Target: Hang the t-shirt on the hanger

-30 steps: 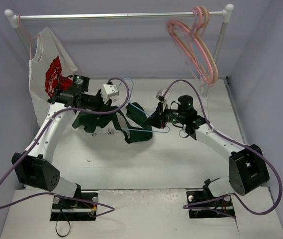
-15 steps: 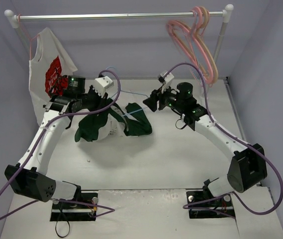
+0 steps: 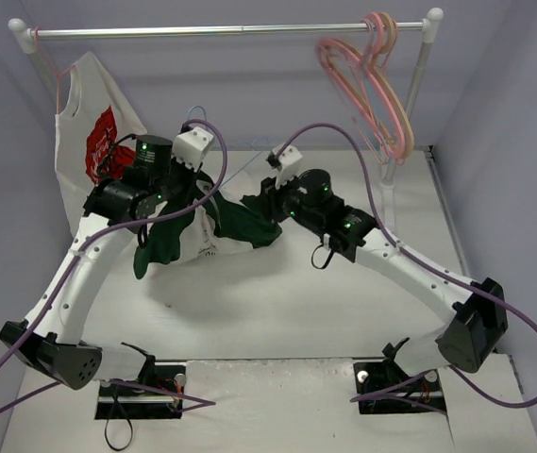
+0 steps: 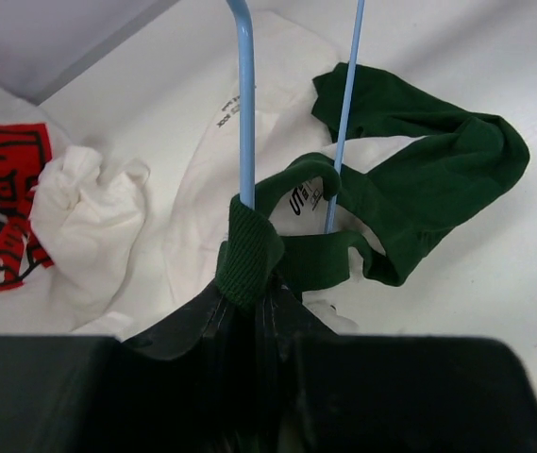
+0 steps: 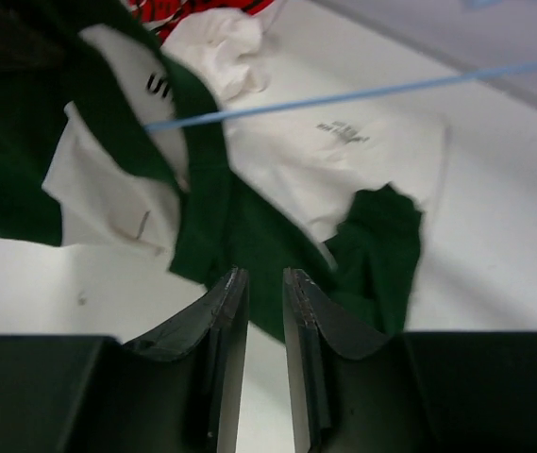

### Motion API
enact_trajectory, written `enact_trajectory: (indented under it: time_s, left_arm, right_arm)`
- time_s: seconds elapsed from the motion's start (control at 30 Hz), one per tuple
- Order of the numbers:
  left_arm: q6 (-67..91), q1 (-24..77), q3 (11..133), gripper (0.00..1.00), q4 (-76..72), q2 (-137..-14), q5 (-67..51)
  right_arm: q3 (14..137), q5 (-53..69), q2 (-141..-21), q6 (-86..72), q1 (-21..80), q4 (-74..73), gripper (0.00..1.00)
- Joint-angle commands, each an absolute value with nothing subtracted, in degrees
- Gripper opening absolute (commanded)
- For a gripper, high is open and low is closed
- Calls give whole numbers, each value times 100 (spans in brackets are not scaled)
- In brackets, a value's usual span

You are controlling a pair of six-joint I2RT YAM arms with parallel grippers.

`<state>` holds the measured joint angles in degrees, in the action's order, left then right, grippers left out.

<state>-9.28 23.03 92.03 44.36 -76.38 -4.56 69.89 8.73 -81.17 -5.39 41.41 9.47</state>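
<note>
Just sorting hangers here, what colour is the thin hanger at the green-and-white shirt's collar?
Light blue; the hanger shows best in the left wrist view.

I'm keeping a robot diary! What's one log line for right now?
left fingers: shut on t-shirt collar at hanger wire | right fingers: slightly apart, empty, over t-shirt | hanger: wires reach into collar

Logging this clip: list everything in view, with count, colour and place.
t-shirt: one, white with dark green collar and sleeves and black print, hanging from the left gripper over the table.
hanger: one, light blue, running into the collar.
white shirt: one, red print, rail's left end.
pink hangers: several, rail's right end.
rail: one, silver, at the back.
table: one, white.
left gripper: black, shut on the collar.
right gripper: black, fingers narrowly apart, empty.
</note>
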Motion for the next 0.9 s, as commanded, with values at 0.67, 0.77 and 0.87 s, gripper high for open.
enact_trajectory:
  time_s: [0.67, 0.77, 0.87]
  left_arm:
    - [685, 2496, 10204, 0, 5194, -7805, 580]
    - [721, 2496, 10266, 0, 5273, -7857, 641]
    - [738, 2496, 10301, 0, 5300, -7875, 668]
  right_arm:
    - [8015, -1564, -9571, -2751, 5844, 1301, 37]
    - [8182, -1905, -9729, -2847, 5950, 1109, 37]
    - [8349, -2152, -9861, -2874, 6046, 863, 37]
